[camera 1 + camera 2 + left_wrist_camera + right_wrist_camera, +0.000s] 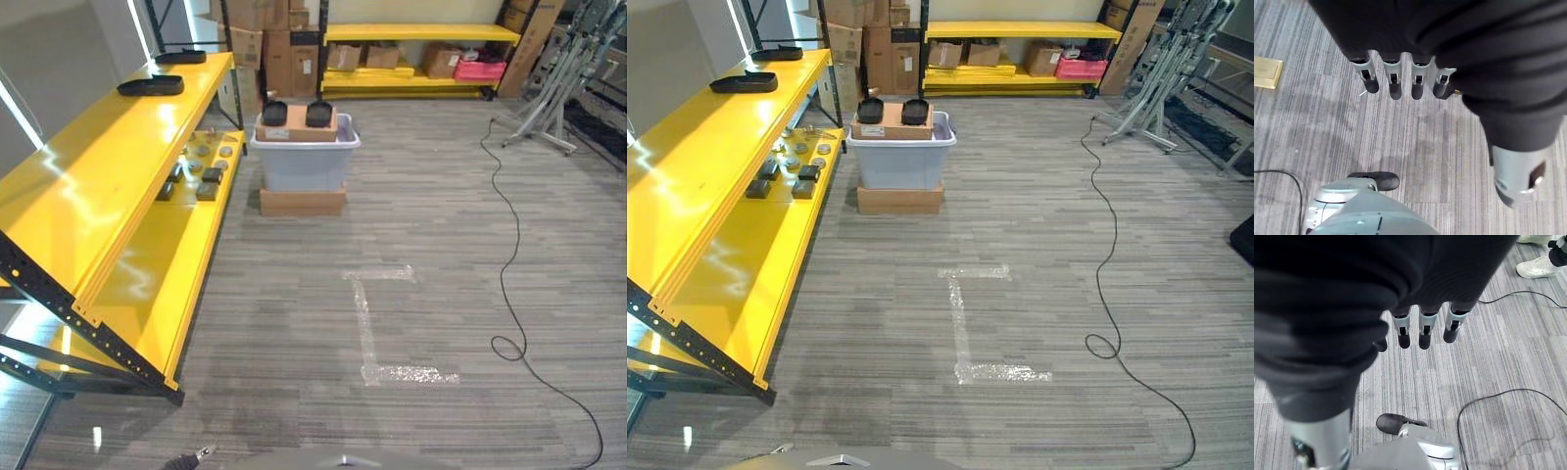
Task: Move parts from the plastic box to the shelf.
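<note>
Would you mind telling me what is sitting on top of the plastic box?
A flat cardboard box lies across the plastic box, carrying two black parts side by side. The cardboard covers most of the opening, so the contents underneath cannot be seen.

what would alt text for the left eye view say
A grey plastic box stands on a flat carton on a striped grey floor, with a cardboard box carrying two black parts across its top. A yellow shelf beside it, on the robot's left, holds two black trays on top and small dark parts on its lower level.
</note>
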{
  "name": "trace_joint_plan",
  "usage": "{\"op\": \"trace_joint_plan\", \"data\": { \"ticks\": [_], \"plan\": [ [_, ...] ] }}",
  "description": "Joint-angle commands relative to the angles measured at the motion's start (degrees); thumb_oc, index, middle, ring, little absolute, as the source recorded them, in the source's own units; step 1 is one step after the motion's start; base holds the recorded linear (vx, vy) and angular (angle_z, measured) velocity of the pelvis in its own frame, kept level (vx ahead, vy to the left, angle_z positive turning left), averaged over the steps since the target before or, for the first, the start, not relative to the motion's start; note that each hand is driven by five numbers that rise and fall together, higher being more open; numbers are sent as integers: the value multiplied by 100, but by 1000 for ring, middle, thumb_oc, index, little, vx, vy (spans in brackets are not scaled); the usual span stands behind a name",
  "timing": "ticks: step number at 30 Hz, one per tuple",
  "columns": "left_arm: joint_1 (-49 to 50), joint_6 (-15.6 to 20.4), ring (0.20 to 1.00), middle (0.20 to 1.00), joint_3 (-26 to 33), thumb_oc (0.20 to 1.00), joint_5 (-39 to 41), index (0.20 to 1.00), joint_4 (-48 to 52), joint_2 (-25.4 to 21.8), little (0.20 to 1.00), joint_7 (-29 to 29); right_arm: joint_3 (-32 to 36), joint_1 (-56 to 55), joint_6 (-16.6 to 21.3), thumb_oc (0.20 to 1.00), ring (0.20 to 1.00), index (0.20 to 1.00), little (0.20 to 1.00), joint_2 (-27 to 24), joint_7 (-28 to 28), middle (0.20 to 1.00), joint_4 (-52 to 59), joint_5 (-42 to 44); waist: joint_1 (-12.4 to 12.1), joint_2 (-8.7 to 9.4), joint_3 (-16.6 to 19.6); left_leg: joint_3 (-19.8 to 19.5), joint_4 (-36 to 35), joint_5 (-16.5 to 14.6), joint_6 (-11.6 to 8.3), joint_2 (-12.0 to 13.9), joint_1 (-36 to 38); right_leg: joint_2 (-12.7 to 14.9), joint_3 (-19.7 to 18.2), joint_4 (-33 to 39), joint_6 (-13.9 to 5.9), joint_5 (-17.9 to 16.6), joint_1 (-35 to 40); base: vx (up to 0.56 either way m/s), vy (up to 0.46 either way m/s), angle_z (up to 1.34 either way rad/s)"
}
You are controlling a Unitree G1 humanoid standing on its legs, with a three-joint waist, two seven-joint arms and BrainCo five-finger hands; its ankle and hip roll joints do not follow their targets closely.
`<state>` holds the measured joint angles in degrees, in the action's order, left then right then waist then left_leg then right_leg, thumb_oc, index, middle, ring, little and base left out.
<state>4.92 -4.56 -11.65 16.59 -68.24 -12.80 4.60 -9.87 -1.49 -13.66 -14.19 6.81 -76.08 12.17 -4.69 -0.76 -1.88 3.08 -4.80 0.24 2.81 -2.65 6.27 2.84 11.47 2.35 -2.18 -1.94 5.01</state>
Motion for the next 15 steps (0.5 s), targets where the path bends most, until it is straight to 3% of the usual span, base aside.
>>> {"op": "trace_joint_plan", "data": {
  "ticks": [1,4,6,8,9,12,15],
  "plan": [
    [-365,-10,1000,1000,-154,1000,-203,1000,-236,-51,1000,-19,87,212,184,1000,1000,1000,1000,-93,236,1000,-377,624,-59,42,-212,11,520,-711,407,-280,-276,663,-252,-2102,-657,187,-1094,-41,160,0],
    [-391,7,1000,1000,-232,1000,-37,1000,-210,-88,1000,24,182,245,393,1000,1000,1000,1000,-165,237,1000,-308,819,-29,-34,-461,-36,804,-803,574,-355,-410,697,-326,-3397,-682,-168,-1897,-40,131,-13],
    [-367,2,1000,1000,-233,1000,122,1000,-207,-138,1000,87,256,269,538,1000,1000,1000,1000,-244,127,1000,-246,740,-19,-27,-618,-63,967,-936,634,-441,-428,761,-344,-3699,-759,-364,-2279,75,52,-32],
    [-366,7,1000,1000,-161,1000,152,1000,-231,-169,1000,56,298,297,657,1000,1000,1000,1000,-274,-18,1000,-250,598,-29,41,-682,-42,1075,-949,604,-491,-474,782,-223,-3103,-782,-640,-2250,188,-111,-33],
    [-367,40,1000,1000,-79,1000,130,1000,-282,-201,1000,-6,290,310,736,1000,1000,1000,1000,-282,-72,1000,-229,557,-25,169,-719,-109,1152,-1072,530,-573,-419,806,-179,-2093,-922,-850,-2065,312,-197,-30],
    [-373,101,1000,1000,-36,1000,30,1000,-334,-281,1000,-146,294,275,734,1000,1000,1000,1000,-279,-173,1000,-174,587,-60,325,-741,-274,1215,-1268,426,-630,-252,857,-59,-86,-1004,-963,-1807,403,-261,-21],
    [-316,144,1000,1000,-18,1000,-60,1000,-339,-325,1000,-181,328,212,691,1000,1000,1000,1000,-229,-228,1000,-132,508,-136,373,-741,-316,1273,-1388,417,-593,-113,964,84,265,-1067,-1076,-1761,435,-231,5]
  ]
}}
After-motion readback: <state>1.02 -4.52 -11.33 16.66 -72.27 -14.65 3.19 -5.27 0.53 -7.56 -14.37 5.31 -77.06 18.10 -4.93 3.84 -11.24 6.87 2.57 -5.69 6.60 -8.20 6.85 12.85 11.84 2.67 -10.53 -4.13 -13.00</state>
